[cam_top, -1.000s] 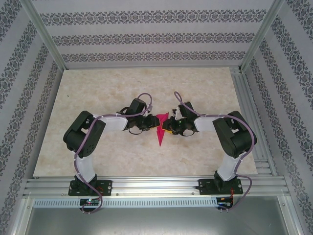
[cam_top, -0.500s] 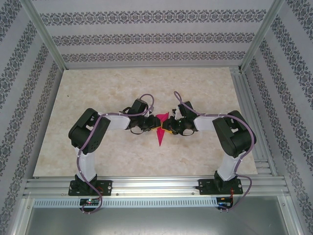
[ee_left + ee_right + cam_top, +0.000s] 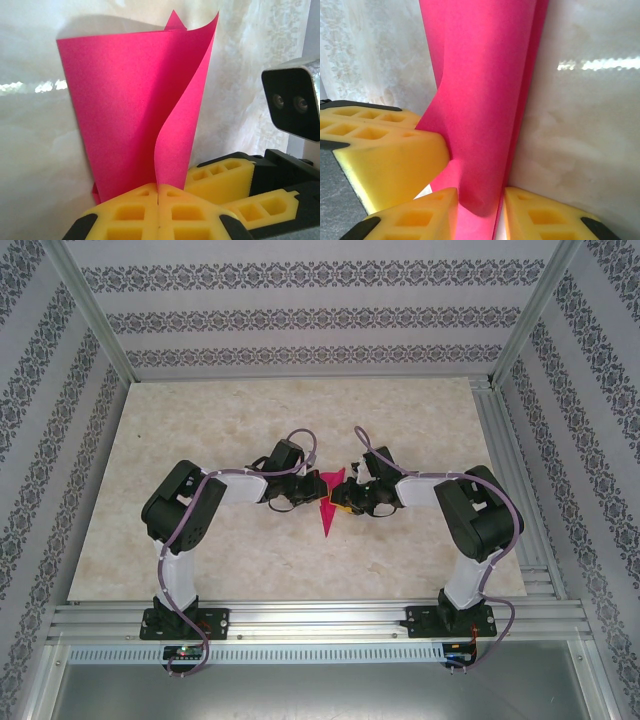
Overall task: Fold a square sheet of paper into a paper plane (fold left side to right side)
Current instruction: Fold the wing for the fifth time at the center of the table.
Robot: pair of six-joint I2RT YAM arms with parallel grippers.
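The sheet of paper [image 3: 328,512] is a magenta-pink pointed wedge lying at the table's middle, its tip toward the near edge. In the left wrist view one flap of the paper [image 3: 185,100] curls up off the flat layers. My left gripper [image 3: 158,187] is shut on the lower edge of that flap, its yellow pads pressed together. My right gripper [image 3: 480,200] meets the sheet from the other side with its fingers apart, and a raised fold of the paper [image 3: 485,115] lies between them. In the top view the left gripper [image 3: 312,496] and right gripper [image 3: 346,502] almost touch over the sheet.
The marble-patterned table [image 3: 200,440] lies bare on both sides of the arms. Aluminium rails [image 3: 300,618] run along the near edge and the right side. Patterned walls enclose the space. The right gripper's yellow fingers [image 3: 225,175] and its camera [image 3: 292,102] sit close to my left fingers.
The left arm has slid right toward the sheet, and its gripper has shut on the raised flap. The right gripper has stayed in place.
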